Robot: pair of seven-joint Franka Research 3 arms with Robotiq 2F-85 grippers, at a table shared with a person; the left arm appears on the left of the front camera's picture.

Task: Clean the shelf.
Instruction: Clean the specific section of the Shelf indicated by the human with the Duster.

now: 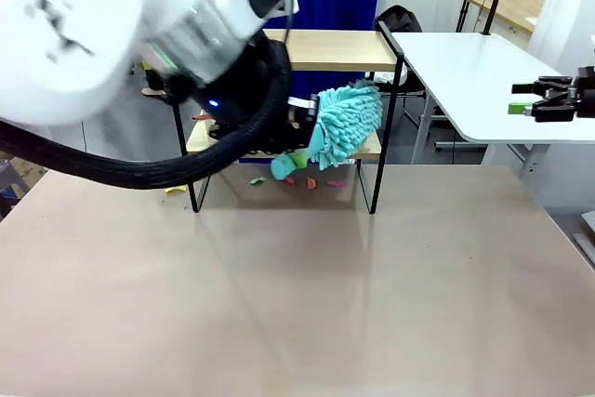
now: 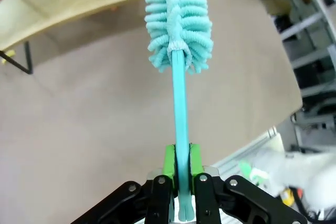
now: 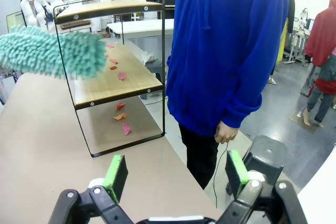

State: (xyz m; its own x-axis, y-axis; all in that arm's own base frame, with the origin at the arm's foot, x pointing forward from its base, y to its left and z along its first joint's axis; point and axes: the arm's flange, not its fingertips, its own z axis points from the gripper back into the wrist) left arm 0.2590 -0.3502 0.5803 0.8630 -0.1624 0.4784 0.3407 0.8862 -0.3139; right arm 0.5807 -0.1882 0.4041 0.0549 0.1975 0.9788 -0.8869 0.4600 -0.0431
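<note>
- The sweeping step is judged to be in hand. A teal fluffy duster (image 2: 178,19) is clamped by its thin handle between the green pads of the left pincer (image 2: 178,163), which is shut tight on it.
- The shelf (image 1: 335,48) is parked at the far middle of the bench (image 1: 297,323), right in front of a person in a blue hoodie (image 3: 231,51).
- The duster head is seen at the right end of the lower board in the front view. Whether the wood is actually touched can't be told.
- Pink and orange scraps (image 3: 122,76) are scattered along the lower board, so the job looks only partly done. A few more scraps (image 3: 122,116) are lying on the bench under the shelf.
- For the next move, the head probably needs to be laid flat on the board and dragged along it, with the thin black frame kept clear of the handle.
- The right pincer (image 3: 176,174) is held wide open with nothing in it, well off to the side.
- The bench top is plain, matte and beige. A white table (image 1: 465,72) can be seen behind it, and more people farther back in a workshop-type room.
</note>
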